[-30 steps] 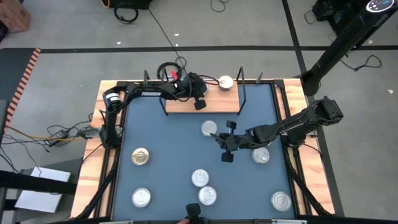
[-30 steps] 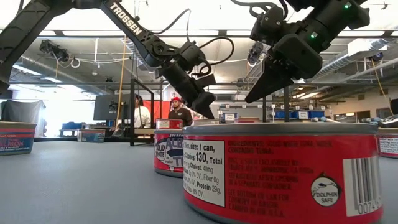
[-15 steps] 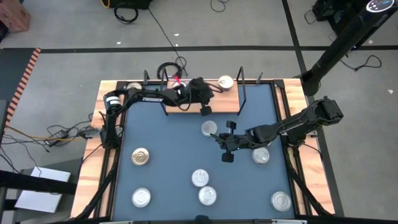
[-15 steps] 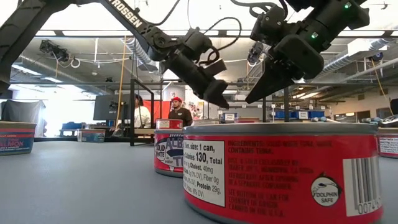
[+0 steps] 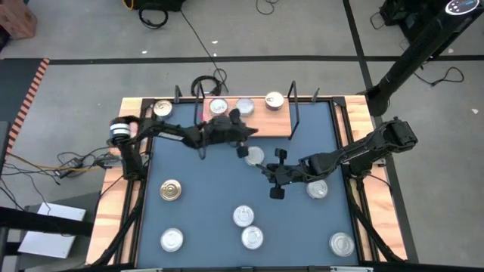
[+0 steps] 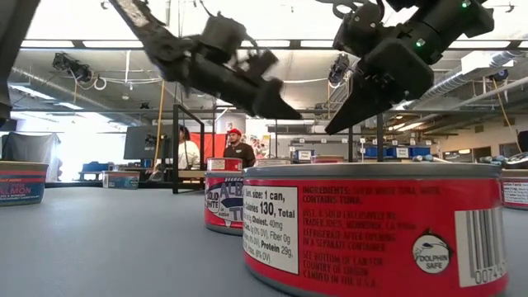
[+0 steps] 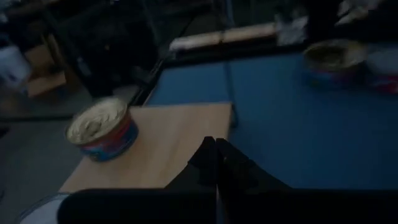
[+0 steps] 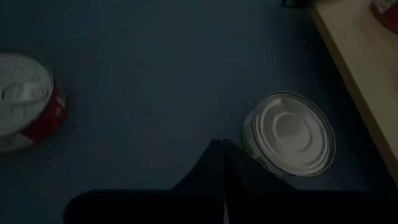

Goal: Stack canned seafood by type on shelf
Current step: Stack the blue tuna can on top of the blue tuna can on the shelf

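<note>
shelf (image 5: 261,121): three cans (image 5: 244,106) placed in a row
worktop (image 5: 204,189): eight cans left
left end effector (image 5: 243,141): pressed together, empty, near shelf front
right end effector (image 5: 277,172): pressed together, empty

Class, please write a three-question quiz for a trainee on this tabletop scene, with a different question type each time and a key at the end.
1. True or false: the left gripper and the right gripper are both shut and hold nothing.
2. How many tins show on the shelf in the high view? A) one B) three C) six
3. Short answer: which gripper is nearer the shelf?

Key: 1 true; 2 B; 3 the left gripper.
</note>
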Controlling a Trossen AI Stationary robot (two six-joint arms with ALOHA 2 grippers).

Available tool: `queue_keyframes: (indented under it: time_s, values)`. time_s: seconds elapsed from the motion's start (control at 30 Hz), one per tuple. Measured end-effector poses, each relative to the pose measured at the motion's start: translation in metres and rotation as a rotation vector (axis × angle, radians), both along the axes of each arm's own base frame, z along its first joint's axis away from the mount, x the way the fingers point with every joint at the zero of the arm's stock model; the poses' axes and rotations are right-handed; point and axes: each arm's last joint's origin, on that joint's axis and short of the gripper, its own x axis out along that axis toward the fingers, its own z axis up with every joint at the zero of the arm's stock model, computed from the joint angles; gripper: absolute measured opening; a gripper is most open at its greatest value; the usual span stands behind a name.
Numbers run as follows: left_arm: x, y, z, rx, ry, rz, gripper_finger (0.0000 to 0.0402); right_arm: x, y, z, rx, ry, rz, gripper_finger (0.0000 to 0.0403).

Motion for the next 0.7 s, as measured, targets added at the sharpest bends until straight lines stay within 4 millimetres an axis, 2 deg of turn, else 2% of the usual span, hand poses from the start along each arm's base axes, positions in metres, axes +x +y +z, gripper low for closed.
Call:
queue_keyframes:
  time_s: [0.2, 0.37, 0.53, 0.7]
  values:
    - [-0.044, -0.035, 0.019, 0.017, -0.058, -0.061, 0.0001, 0.004, 0.007, 0.005, 0.034, -0.08, 0.006, 0.0]
    - [-0.081, -0.061, 0.026, 0.022, -0.092, -0.13, 0.0001, 0.004, 0.013, 0.007, 0.044, -0.106, 0.025, 0.0002]
    - [-0.112, -0.082, 0.017, 0.017, -0.081, -0.202, 0.0001, 0.004, 0.02, 0.009, 0.076, -0.124, 0.059, 0.0005]
    - [-0.131, -0.1, 0.008, 0.007, -0.043, -0.276, 0.0001, 0.004, 0.02, 0.008, 0.139, -0.119, 0.04, 0.0009]
